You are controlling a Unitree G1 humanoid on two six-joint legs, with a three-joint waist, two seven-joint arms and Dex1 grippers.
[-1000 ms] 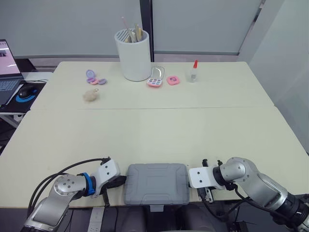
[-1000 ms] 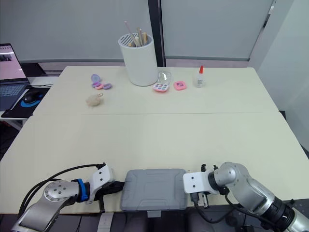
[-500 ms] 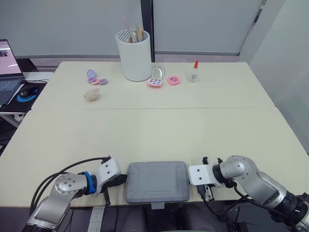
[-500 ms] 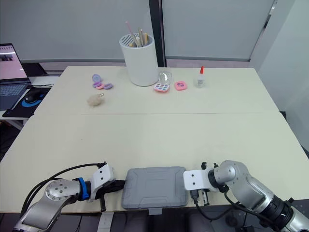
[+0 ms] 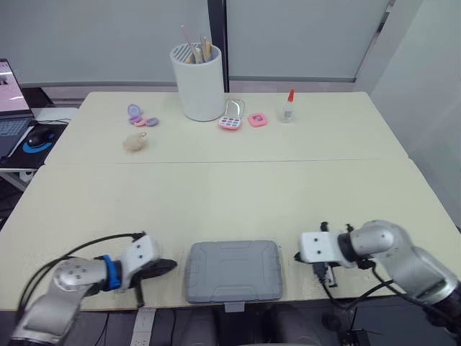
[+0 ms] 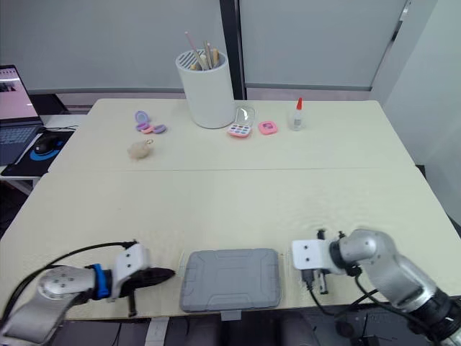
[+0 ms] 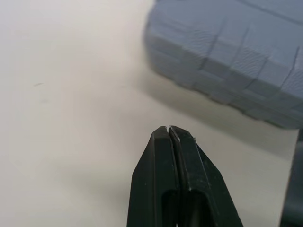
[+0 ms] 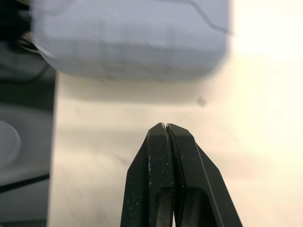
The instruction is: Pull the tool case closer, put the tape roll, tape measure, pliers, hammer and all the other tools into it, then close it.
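Lying closed at the near edge of the table [image 5: 216, 194], the tool case [image 5: 233, 270] has its long axis left-to-right, latch toward the robot. I see the left gripper [image 7: 168, 128] and right gripper [image 8: 165, 125], fingers pressed together, now apart from its ends; earlier they were against them.

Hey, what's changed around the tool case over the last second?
Both grippers backed away from the tool case. The left gripper moved out to the robot's left and the right gripper to its right, so each is now clear of the case's side, fingers shut. The case stayed closed at the near edge of the table, and the white cup did not move.
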